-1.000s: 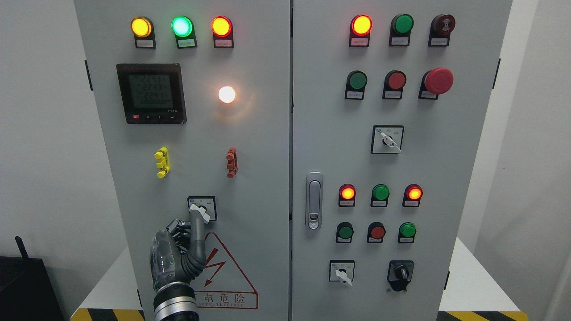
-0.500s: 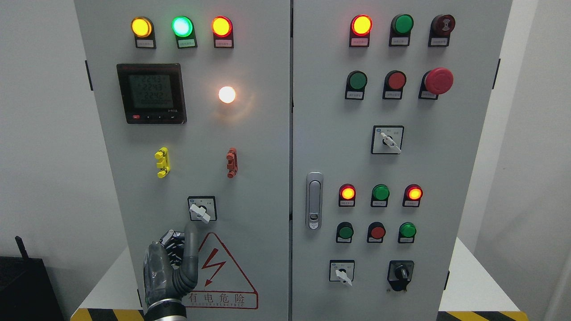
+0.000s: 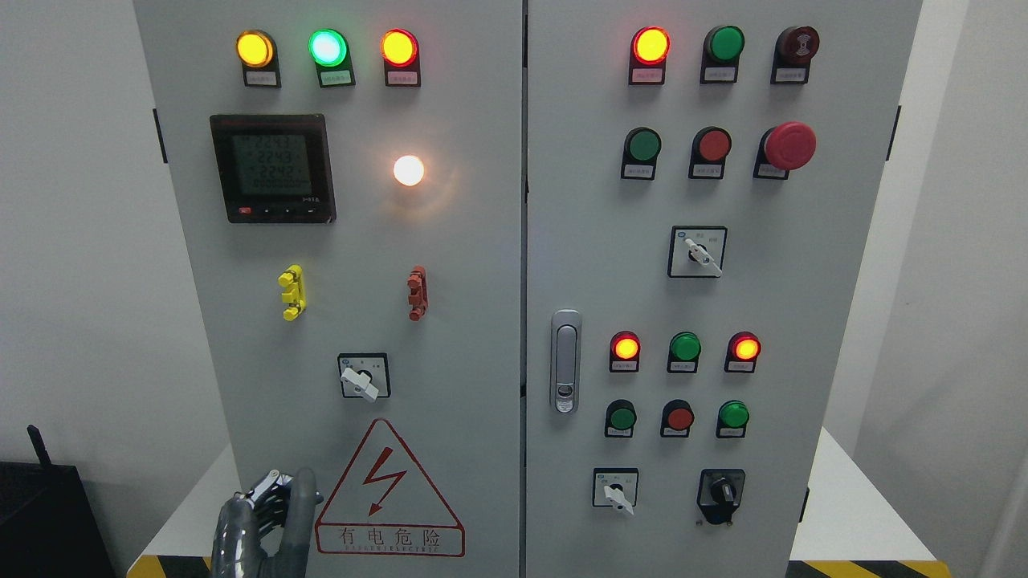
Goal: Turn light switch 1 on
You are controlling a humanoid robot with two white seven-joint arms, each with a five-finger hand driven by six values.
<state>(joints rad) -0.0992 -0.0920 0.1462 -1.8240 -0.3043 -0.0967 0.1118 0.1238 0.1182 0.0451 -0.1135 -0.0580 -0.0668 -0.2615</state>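
Note:
A rotary switch with a white lever sits low on the left cabinet door; its lever points down to the right. Above it a white lamp glows. My left hand shows at the bottom edge, well below and left of the switch, beside the red warning triangle. Its index finger points up while the other fingers are curled, and it holds nothing. The right hand is out of view.
The left door also carries a meter, three lit lamps and yellow and red clips. The right door has buttons, lamps, a red mushroom button, rotary switches and a latch handle.
My left hand has dropped from the rotary switch, which its index finger touched, down and left to the bottom edge. The switch lever and the lit lamp look unchanged.

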